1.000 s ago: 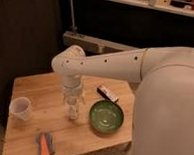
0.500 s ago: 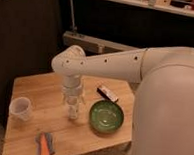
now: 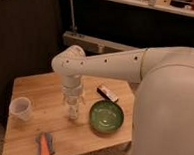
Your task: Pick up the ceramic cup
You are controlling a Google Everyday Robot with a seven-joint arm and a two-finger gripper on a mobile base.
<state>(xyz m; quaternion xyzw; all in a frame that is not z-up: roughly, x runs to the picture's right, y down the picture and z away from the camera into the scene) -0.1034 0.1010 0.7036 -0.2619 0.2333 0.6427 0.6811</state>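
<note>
The ceramic cup point(image 3: 20, 108) is a small plain white tapered cup standing upright near the left edge of the wooden table point(image 3: 39, 88). My gripper point(image 3: 73, 98) hangs straight down from the white arm over the middle of the table, its tip well above the tabletop. It is well to the right of the cup and just left of the green bowl point(image 3: 107, 116). Nothing shows between the cup and the gripper.
A dark small packet point(image 3: 107, 93) lies behind the bowl. An orange and grey tool point(image 3: 45, 144) lies at the table's front edge. My large white arm body fills the right side. A dark cabinet stands behind the table on the left.
</note>
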